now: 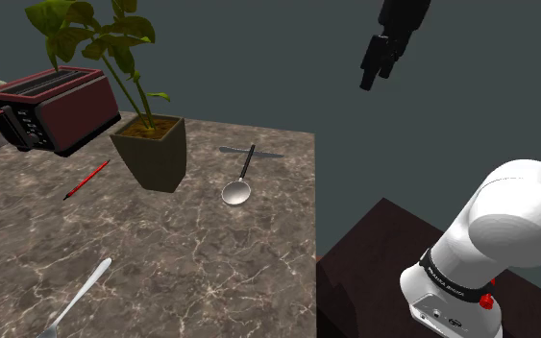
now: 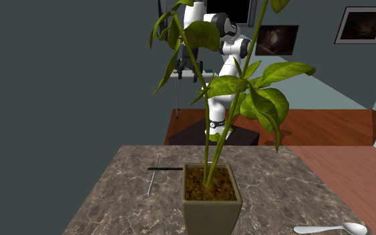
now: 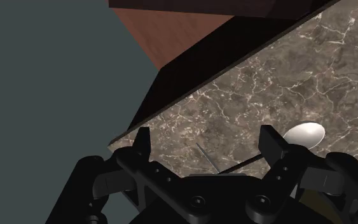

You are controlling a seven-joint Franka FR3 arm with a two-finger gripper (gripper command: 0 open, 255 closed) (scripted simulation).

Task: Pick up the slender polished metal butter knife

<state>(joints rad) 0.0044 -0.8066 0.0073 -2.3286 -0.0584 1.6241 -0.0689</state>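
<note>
On the table (image 1: 191,259): the marbled top carries everything. The butter knife (image 1: 268,154) lies flat near the far edge in the shoulder view, so I think the approach should come from straight above.
Potted plant (image 1: 151,154): it stands near the knife, toward the shoulder view's left. The arm should probably descend on the other side, to keep out of the leaves.
Gripper (image 1: 367,82): it hangs high, well apart from the table. The jaws are apart and nothing is between them.
Spoon (image 1: 236,192): its black handle crosses the knife, so it is better to grasp away from this crossing.
Butter knife: it is thin, low and probably slippery. Turn the jaws across its length, center them, lower them almost to the table, then close.
</note>
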